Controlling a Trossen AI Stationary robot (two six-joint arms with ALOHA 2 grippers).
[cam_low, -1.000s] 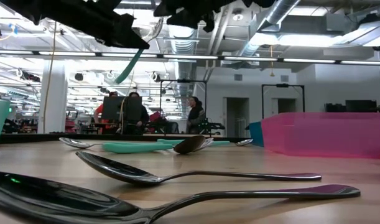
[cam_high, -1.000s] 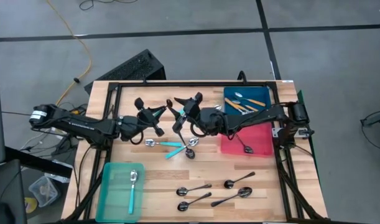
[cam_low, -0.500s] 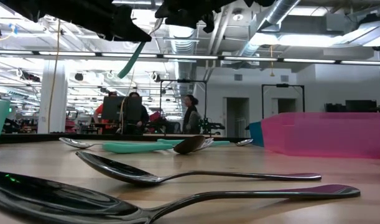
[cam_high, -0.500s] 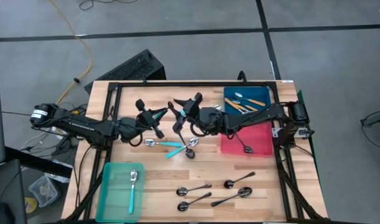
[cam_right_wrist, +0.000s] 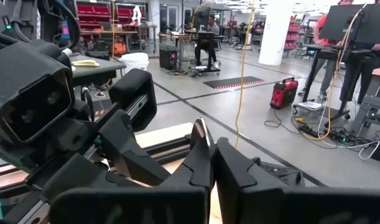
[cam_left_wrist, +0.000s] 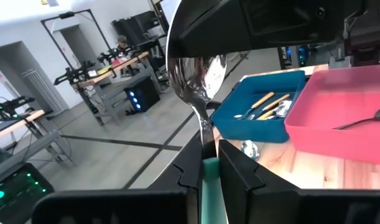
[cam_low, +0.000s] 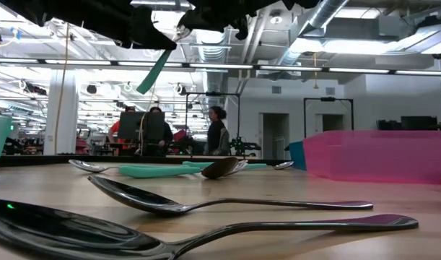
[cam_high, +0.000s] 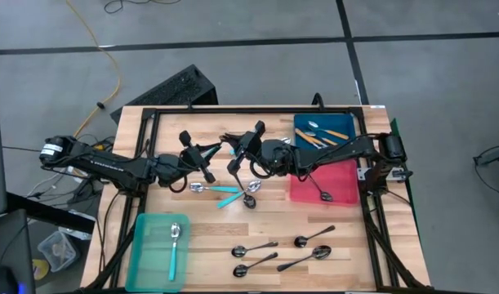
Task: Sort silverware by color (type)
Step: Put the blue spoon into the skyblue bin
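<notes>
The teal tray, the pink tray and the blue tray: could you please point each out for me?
teal tray [cam_high: 144, 245]: high view, bare floor on its left side.
pink tray [cam_high: 344, 175]: high view, bare floor.
blue tray [cam_high: 301, 147]: high view, lower left corner.

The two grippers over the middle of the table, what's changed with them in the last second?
The right gripper was open a second ago; it has closed on the bowl end of the teal-handled spoon that the left gripper keeps clamped by the handle. Both now hold it above the table. The spoons lying on the table and in the trays stayed put.
</notes>
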